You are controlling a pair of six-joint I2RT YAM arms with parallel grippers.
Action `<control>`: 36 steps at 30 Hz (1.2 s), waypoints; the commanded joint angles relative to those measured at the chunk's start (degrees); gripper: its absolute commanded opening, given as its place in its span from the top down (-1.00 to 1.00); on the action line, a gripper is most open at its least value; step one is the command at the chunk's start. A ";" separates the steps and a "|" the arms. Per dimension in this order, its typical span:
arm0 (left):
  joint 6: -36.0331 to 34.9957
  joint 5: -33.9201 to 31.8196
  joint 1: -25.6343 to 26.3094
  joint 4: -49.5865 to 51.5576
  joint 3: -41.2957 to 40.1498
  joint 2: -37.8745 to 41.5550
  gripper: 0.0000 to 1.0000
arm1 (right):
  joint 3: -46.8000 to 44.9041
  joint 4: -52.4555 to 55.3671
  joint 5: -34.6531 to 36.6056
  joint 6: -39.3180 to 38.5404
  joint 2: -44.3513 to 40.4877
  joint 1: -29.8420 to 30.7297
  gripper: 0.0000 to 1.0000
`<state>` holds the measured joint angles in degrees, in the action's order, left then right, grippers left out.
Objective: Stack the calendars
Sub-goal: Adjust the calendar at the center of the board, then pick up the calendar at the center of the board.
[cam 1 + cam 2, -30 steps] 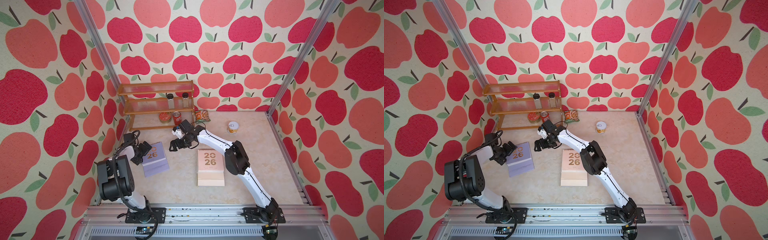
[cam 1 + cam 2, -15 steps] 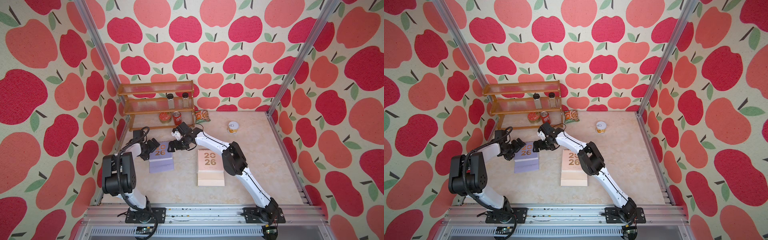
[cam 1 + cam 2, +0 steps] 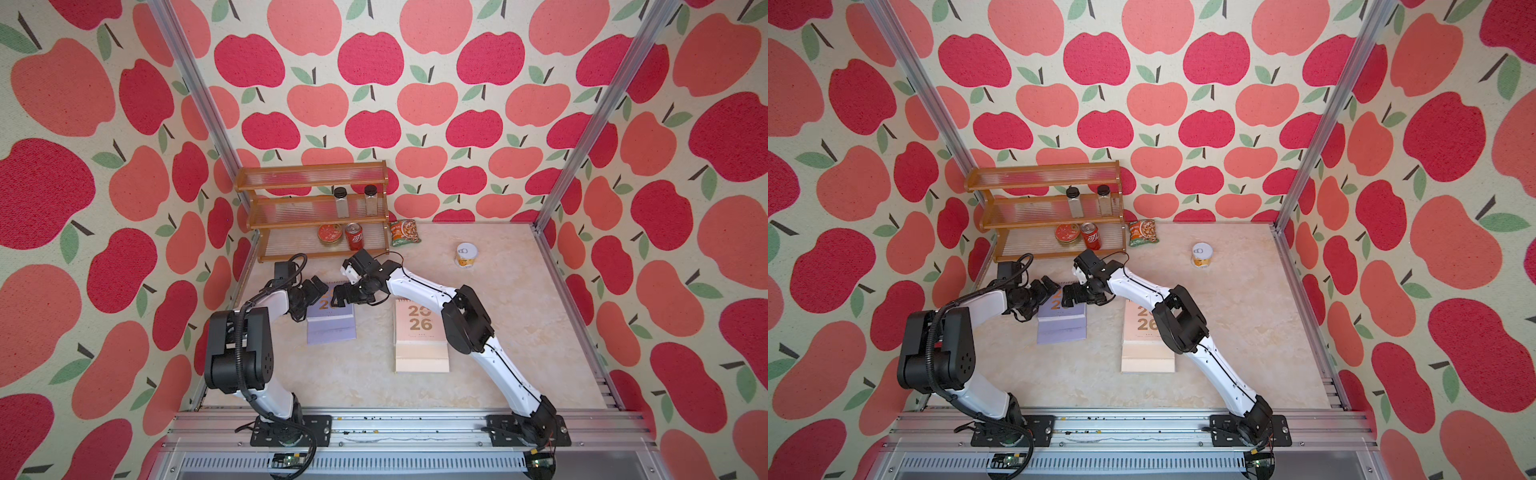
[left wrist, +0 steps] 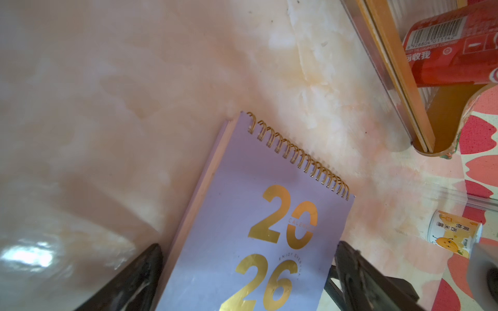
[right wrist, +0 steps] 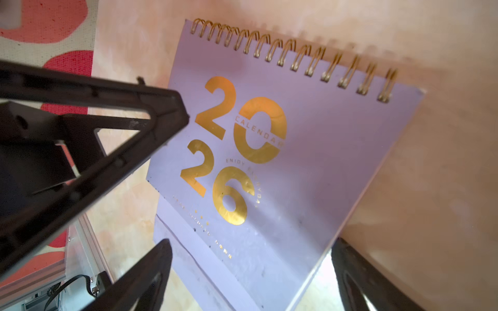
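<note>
A lilac calendar (image 3: 332,328) (image 3: 1062,326) with a gold "2026" lies flat at the left of the table. My left gripper (image 3: 318,291) (image 4: 248,245) is open and low over its left side. Its fingers (image 4: 142,274) straddle the cover's width (image 4: 242,215). My right gripper (image 3: 343,297) (image 5: 249,242) is open too and reaches in from the right over the same calendar (image 5: 296,161), with one finger on each side. The two grippers nearly meet above the spiral end. A pink calendar (image 3: 415,328) (image 3: 1140,332) lies flat at the middle, partly under my right arm.
A wooden shelf rack (image 3: 311,216) stands at the back left, holding two jars, a red tin and a red can (image 3: 354,236). Just behind the grippers is its front edge (image 4: 398,80). A green snack packet (image 3: 404,232) and a small tin (image 3: 466,253) sit at the back.
My left gripper has moved right, from the lilac calendar's left edge to over its cover. The calendar has slid right and turned a little. The right gripper has barely moved.
</note>
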<state>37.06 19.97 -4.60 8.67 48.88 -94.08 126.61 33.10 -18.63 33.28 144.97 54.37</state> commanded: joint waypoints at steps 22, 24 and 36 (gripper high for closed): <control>1.40 11.67 -2.90 -2.78 -5.45 -2.59 -0.93 | -23.36 -27.50 -9.00 9.00 -14.42 -1.02 -0.44; 1.23 12.11 -3.39 -2.87 -5.47 -2.43 -0.94 | -25.02 -29.51 -8.96 9.72 -15.48 -1.02 -0.39; -0.29 14.06 -3.84 -2.98 -5.20 -1.37 -0.92 | -28.97 -33.99 -9.05 11.72 -17.64 -0.67 -0.22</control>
<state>37.34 30.20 -9.04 1.37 45.63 -94.17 98.35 4.01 -24.10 43.83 129.93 52.38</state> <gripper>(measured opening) 0.961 0.614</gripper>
